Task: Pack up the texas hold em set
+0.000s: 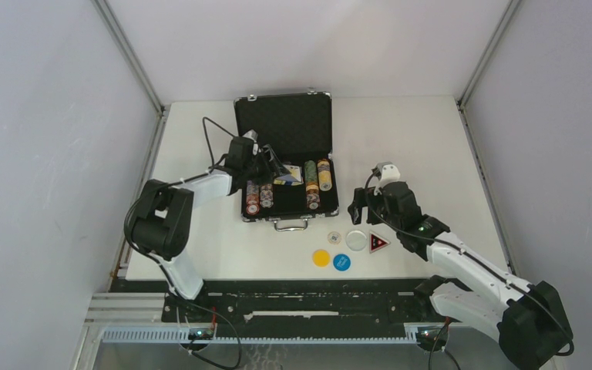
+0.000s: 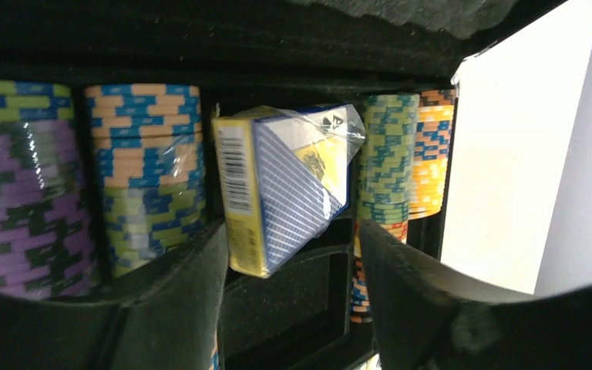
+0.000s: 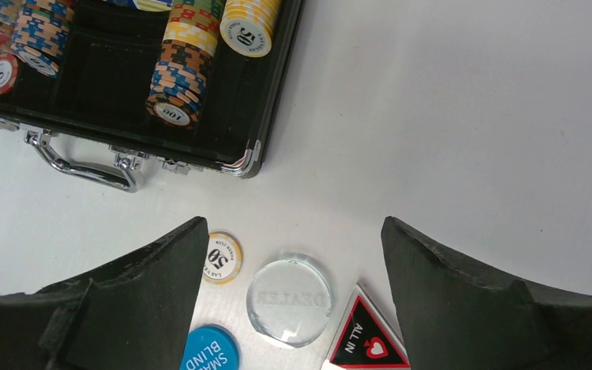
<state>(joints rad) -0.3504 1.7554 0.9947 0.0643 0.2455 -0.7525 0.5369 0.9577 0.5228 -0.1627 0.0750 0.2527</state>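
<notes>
The black briefcase [image 1: 284, 127] lies open with its lid up. Chip stacks [image 1: 259, 197] fill its left and right slots [image 1: 317, 179]. The card deck [image 1: 289, 176] leans tilted in the middle slot; in the left wrist view the deck [image 2: 285, 185] stands between stacks [image 2: 146, 154]. My left gripper [image 2: 293, 247] is open, its jaws either side of the deck's lower corner, not closed on it. My right gripper [image 3: 293, 223] is open and empty above the clear dealer button [image 3: 289, 299], the red-black triangle token [image 3: 366, 339], a blue button [image 3: 208, 351] and a loose chip [image 3: 222, 257].
A yellow button [image 1: 321, 257] lies on the table in front of the case, beside the blue button [image 1: 341, 262]. The case's metal handle [image 3: 85, 166] faces the arms. Grey walls enclose the white table [image 1: 432, 154] on three sides.
</notes>
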